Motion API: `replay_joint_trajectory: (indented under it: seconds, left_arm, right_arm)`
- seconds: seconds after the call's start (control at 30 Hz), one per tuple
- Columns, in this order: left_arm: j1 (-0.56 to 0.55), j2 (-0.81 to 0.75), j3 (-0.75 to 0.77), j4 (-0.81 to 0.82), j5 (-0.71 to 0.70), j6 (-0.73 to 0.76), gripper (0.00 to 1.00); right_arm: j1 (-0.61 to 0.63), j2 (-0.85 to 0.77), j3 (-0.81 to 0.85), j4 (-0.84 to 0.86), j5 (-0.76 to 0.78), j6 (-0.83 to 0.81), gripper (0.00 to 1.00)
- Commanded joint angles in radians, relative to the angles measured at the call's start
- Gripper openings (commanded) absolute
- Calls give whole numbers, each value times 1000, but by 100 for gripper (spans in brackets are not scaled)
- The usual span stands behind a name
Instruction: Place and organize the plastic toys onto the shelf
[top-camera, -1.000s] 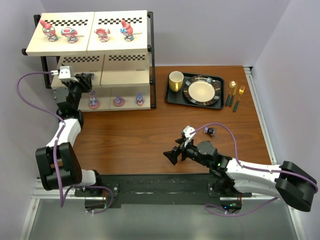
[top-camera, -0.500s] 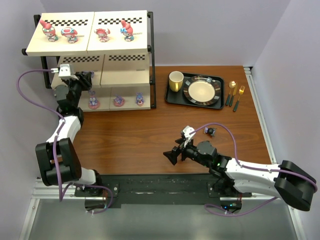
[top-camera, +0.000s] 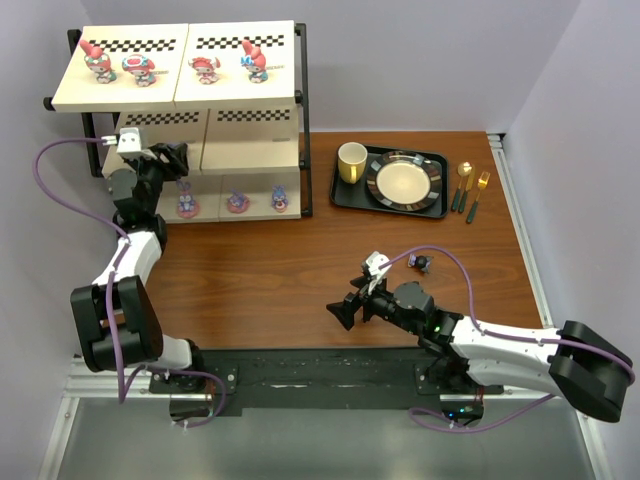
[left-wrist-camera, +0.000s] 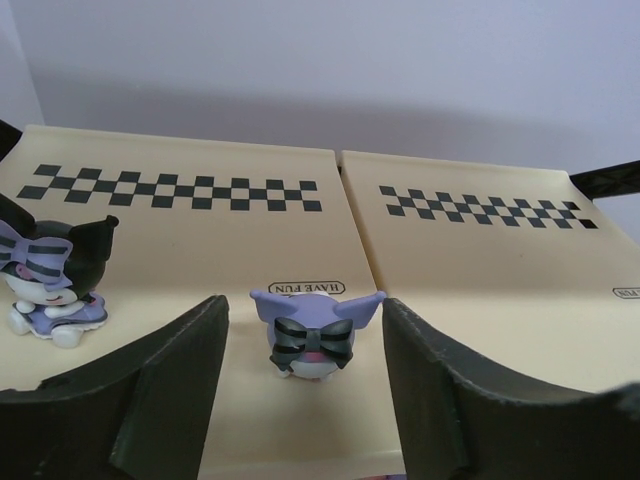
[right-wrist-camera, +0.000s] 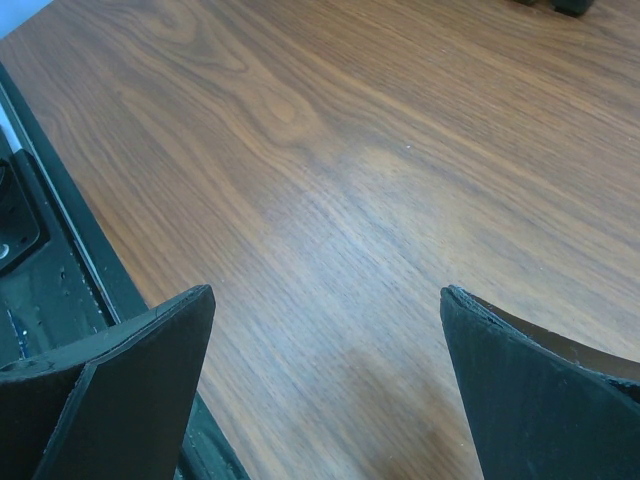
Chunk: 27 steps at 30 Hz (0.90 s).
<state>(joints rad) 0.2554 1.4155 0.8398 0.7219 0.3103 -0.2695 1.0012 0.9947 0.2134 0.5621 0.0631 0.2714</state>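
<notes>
The shelf stands at the back left. Several pink and red toys line its top board, and three purple bunnies sit on the bottom one. My left gripper reaches into the middle tier. In the left wrist view its jaws are open around a small purple toy with a black bow, which stands on the cream board clear of both fingers. A dark-eared figurine stands to its left. One dark toy lies on the table. My right gripper hangs open over bare wood.
A black tray at the back right holds a yellow mug and a dark-rimmed plate. Gold cutlery lies right of the tray. The shelf's black frame post stands at its right end.
My left jaws have opened, letting go of the purple bow toy on the middle board. The left wrist shifted slightly further in. The right arm has not moved.
</notes>
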Motion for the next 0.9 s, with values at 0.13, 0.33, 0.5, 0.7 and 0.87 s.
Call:
replay_joint_trajectory:
  seconds: [0.13, 0.33, 0.5, 0.7, 0.87]
  left_arm:
    - [8, -75, 19, 19, -30, -5, 79]
    - [7, -199, -33, -61, -65, -53, 86]
    - [-4, -367, -91, -217, -68, -91, 87]
    - [-176, -521, -192, -367, -80, -82, 88]
    - [-321, -605, -295, -394, -37, -80, 88]
  right_arm:
    - [2, -22, -3, 50, 26, -12, 99]
    - [1, -51, 49, -57, 18, -12, 98]
    - [1, -108, 116, -244, 131, 2, 99]
    - [-27, -136, 202, -531, 371, 41, 98]
    - [-218, -166, 208, -683, 316, 138, 99]
